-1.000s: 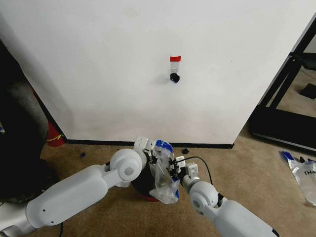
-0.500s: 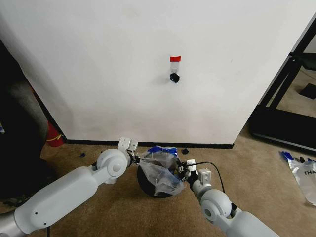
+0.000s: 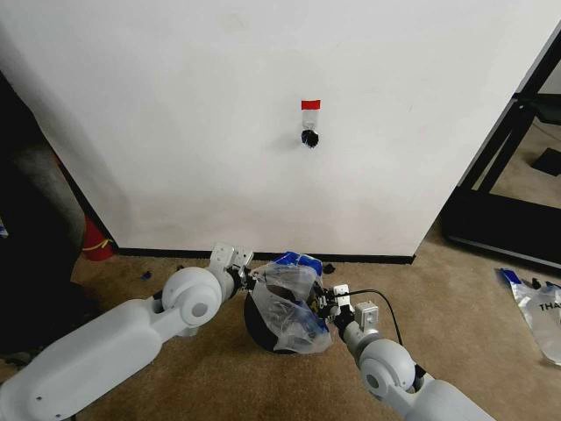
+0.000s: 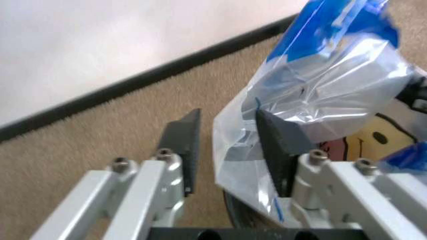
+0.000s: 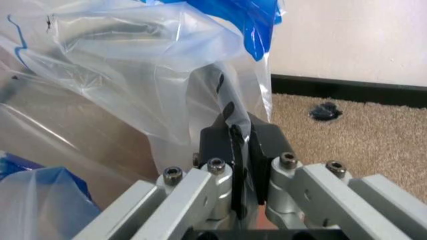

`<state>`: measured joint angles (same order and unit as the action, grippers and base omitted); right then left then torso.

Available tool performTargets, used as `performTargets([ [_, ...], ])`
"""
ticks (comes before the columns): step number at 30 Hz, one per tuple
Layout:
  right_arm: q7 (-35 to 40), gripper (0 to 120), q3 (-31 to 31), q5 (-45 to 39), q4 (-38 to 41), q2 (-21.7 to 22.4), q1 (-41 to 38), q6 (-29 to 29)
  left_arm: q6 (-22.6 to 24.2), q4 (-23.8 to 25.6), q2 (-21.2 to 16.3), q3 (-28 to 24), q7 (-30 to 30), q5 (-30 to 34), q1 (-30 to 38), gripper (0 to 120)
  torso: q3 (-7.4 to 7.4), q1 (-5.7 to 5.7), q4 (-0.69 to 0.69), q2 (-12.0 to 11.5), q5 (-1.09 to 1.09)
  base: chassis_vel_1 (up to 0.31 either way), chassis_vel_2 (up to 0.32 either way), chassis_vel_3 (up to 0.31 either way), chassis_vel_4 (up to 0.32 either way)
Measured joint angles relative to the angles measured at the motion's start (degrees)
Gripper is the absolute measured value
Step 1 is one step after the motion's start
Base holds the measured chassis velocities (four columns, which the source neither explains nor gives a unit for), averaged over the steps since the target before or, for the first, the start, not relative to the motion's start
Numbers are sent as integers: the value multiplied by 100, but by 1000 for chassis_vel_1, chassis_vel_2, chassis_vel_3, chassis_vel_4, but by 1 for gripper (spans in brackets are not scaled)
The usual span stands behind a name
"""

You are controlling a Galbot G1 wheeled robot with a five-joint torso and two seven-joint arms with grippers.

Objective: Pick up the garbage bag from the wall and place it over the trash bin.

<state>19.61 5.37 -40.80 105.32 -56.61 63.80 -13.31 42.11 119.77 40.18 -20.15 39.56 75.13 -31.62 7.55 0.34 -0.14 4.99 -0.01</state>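
Observation:
The garbage bag (image 3: 287, 298), clear with blue handles, is draped over the dark round trash bin (image 3: 261, 331) on the carpet below the wall (image 3: 175, 114). Its yellow smiley (image 4: 375, 134) shows through the film. My left gripper (image 3: 247, 279) is at the bag's left edge. In the left wrist view the left gripper (image 4: 228, 115) is open, and the bag's edge lies against one finger (image 4: 279, 142). My right gripper (image 5: 233, 129) is shut on a fold of the bag's film at the bin's right side. The black hook (image 3: 308, 138) and red tape (image 3: 310, 104) on the wall are bare.
A red fire extinguisher (image 3: 95, 240) stands by the baseboard at the left, beside a dark object. Another plastic bag (image 3: 539, 307) lies on the carpet at the right, near a black frame (image 3: 504, 167). A small black scrap (image 3: 329, 267) lies behind the bin.
Both arms have moved apart and slightly up, stretching the bag from a hanging bundle into a wide cover over the bin. The left arm has drawn back to the left.

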Motion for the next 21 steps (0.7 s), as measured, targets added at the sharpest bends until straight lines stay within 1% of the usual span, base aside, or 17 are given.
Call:
performTargets([
  [2, -18, 1, 0, 7, -26, -14, -6, 15, 1, 171, -170, 114, -181, -158, -57, 48, 0, 0, 0, 0, 1, 0, 0, 0, 0],
  [3, -31, 1, 0, 17, -33, -20, -9, 22, -21, 281, -284, 184, -340, -268, -102, 53, 0, 0, 1, 0, 0, 0, 0, 0, 0],
  [4, -31, 1, 0, 17, -33, -20, -9, 22, -21, 281, -284, 184, -340, -268, -102, 53, 0, 0, 1, 0, 0, 0, 0, 0, 0],
  [6, -64, 1, 0, 37, -40, -24, -12, 31, -218, 392, -418, 211, -756, -536, -108, 61, 0, 0, 3, 0, 1, 0, 0, 0, 0],
  [8, -94, 1, 6, 71, -51, -22, -14, 37, -421, 343, -412, -30, -1233, -847, 100, 69, 0, 0, 3, 0, 0, 0, 0, 0, 0],
  [11, -158, 1, 10, 147, -63, -4, 0, 71, -701, -5, -176, -603, -1968, -972, 726, 82, 0, 0, 1, 0, -1, 0, 0, 0, 0],
  [12, -158, 1, 10, 147, -63, -4, 0, 71, -701, -5, -176, -603, -1968, -972, 726, 82, 0, 0, 1, 0, -1, 0, 0, 0, 0],
  [16, -204, 1, 2, 217, -52, 25, 50, 106, -1267, -724, 210, -1279, -3112, -1003, 1708, 97, 0, 0, -3, 0, 2, 0, 0, 0, 0],
  [17, -221, 1, 0, 238, -50, 31, 61, 117, -1335, -833, 259, -1364, -3233, -1002, 1812, 98, 0, 0, -3, 0, 1, 0, 0, 0, 0],
  [18, -256, 1, -15, 287, -44, 41, 87, 134, -1472, -1104, 381, -1553, -3449, -973, 2048, 100, 1, 0, -2, 0, 2, 0, 0, 0, 0],
  [19, -272, 1, -27, 304, -40, 48, 101, 141, -1513, -1247, 453, -1664, -3518, -910, 2165, 100, 0, 0, -1, 0, 2, 0, 0, 0, 0],
  [21, -279, 1, -35, 309, -36, 51, 107, 143, -1524, -1341, 501, -1749, -3546, -839, 2230, 100, 1, 0, -1, 0, 2, 0, 0, 0, 0],
])
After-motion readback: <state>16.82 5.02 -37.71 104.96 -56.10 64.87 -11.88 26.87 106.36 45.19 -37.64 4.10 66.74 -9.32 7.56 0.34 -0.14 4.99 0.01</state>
